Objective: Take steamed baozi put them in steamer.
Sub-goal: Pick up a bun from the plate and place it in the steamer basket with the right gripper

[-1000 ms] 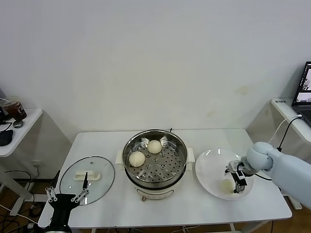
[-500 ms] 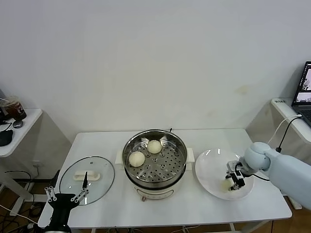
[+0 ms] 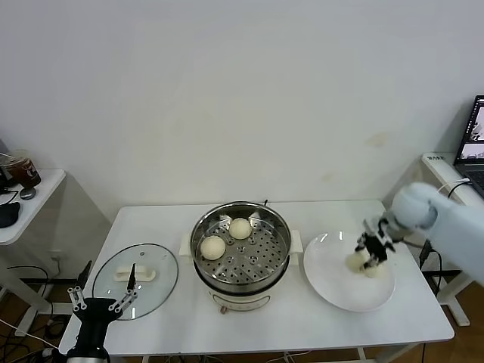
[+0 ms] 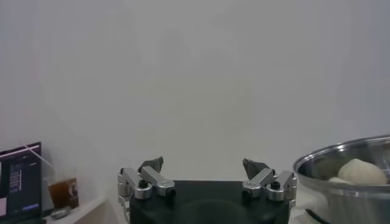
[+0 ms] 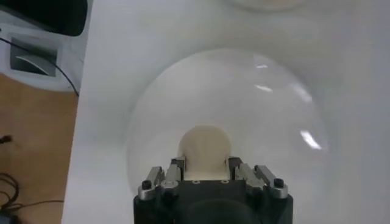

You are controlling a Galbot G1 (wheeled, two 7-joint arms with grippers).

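With our right gripper (image 3: 370, 252) clamped on a round cream-white steamed baozi (image 5: 205, 148) above the flat white plate (image 3: 333, 283), we should carry it gently left, clearing the shiny steel steamer's (image 3: 240, 249) rim, left gripper (image 3: 100, 306) wide and idle.

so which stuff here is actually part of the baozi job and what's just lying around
Part of the job:
- baozi gripped in the right gripper, above the plate
- two baozi already in the steamer

Just lying about:
- glass lid
- laptop
- cup on side table
- left gripper, open, idle
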